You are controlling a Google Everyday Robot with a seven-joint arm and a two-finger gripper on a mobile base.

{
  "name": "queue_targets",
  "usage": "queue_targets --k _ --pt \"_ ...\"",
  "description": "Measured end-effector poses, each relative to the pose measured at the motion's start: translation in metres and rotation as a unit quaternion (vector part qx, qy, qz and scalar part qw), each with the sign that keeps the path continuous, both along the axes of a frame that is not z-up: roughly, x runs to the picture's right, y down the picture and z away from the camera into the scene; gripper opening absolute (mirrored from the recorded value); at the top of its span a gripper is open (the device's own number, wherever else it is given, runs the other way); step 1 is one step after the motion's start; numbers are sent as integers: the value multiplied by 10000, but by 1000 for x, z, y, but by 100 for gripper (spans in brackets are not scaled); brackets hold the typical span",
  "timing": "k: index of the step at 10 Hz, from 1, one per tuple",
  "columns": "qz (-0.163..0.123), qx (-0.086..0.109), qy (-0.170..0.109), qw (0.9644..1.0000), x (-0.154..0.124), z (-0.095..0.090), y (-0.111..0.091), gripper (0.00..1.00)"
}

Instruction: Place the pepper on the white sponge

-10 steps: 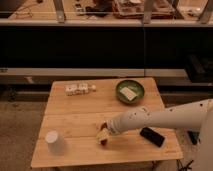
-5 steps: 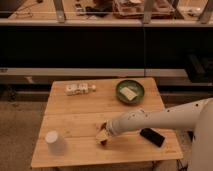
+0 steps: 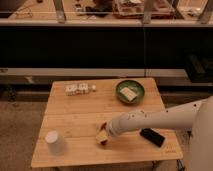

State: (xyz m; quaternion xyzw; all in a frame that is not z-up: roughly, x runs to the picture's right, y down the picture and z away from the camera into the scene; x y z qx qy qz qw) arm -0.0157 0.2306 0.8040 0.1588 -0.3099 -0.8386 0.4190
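My gripper (image 3: pixel 102 136) hangs low over the front middle of the wooden table (image 3: pixel 75 112), at the end of the white arm that reaches in from the right. Its jaws stand open, pointing down at the tabletop. A small dark red shape, the pepper (image 3: pixel 104 142), lies right under the tips; I cannot tell whether they touch it. The white sponge (image 3: pixel 129 93) is a pale flat block lying inside the round green bowl (image 3: pixel 120 89) at the back right of the table, well away from the gripper.
A white cup (image 3: pixel 55 142) stands near the front left corner. A pale patterned carton (image 3: pixel 79 89) lies at the back left. A black phone (image 3: pixel 152 136) lies flat right of the gripper, below the arm. Dark shelving runs behind the table.
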Motion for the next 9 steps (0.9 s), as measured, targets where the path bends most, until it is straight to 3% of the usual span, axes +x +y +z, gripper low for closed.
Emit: queue_targets --k 5,9 --pt "-16 -48 16 10000 -1 6 4 72" --pt "-43 -62 28 10000 -3 8 5 33"
